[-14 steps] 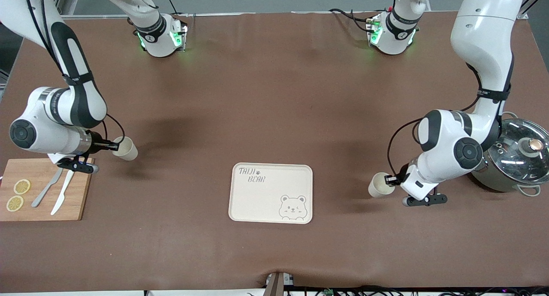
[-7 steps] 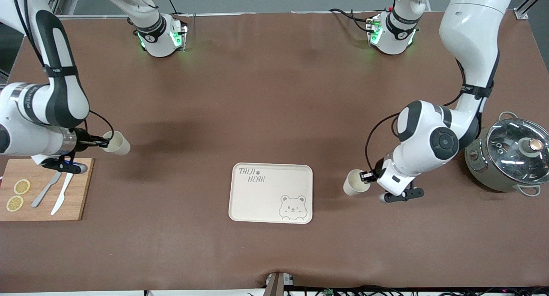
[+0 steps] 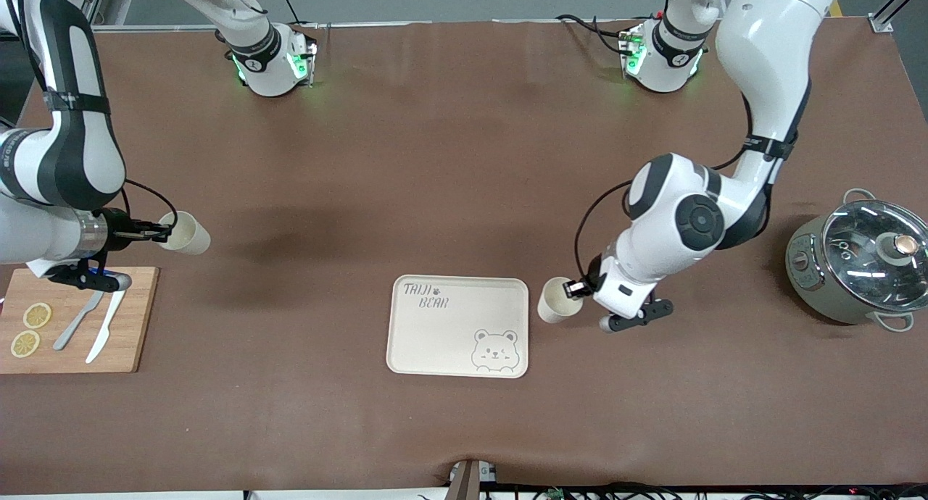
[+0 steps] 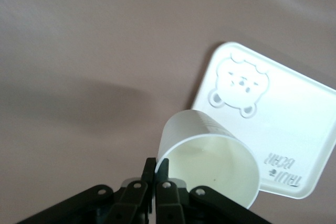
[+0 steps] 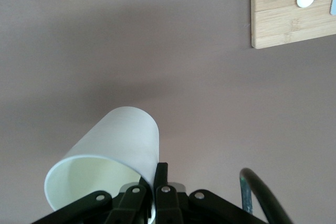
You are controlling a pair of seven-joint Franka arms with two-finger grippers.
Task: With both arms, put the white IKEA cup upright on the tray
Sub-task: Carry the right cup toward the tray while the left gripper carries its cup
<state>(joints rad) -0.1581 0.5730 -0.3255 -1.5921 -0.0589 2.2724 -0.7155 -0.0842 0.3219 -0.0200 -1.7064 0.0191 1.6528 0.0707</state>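
The cream tray [image 3: 449, 340] with "TAIJI BEAR" lettering and a bear face lies flat on the brown table. My left gripper [image 3: 575, 288] is shut on the rim of a white cup [image 3: 557, 302] and holds it tilted over the table, just beside the tray's edge toward the left arm's end. In the left wrist view the fingertips [image 4: 159, 169] pinch the cup's wall [image 4: 210, 166], with the tray [image 4: 273, 119] past it. My right gripper [image 3: 161, 232] is shut on the rim of a second white cup [image 3: 186, 233], tilted, over the table by the cutting board. The right wrist view shows that cup [image 5: 105, 161] pinched in the gripper [image 5: 156, 174].
A wooden cutting board [image 3: 80, 326] with two lemon slices and two knives lies at the right arm's end; its corner shows in the right wrist view [image 5: 291, 9]. A pot with a glass lid [image 3: 863, 261] stands at the left arm's end.
My left arm has carried its cup from near the pot to right beside the tray. My right arm has drawn its cup a little toward the right arm's end of the table.
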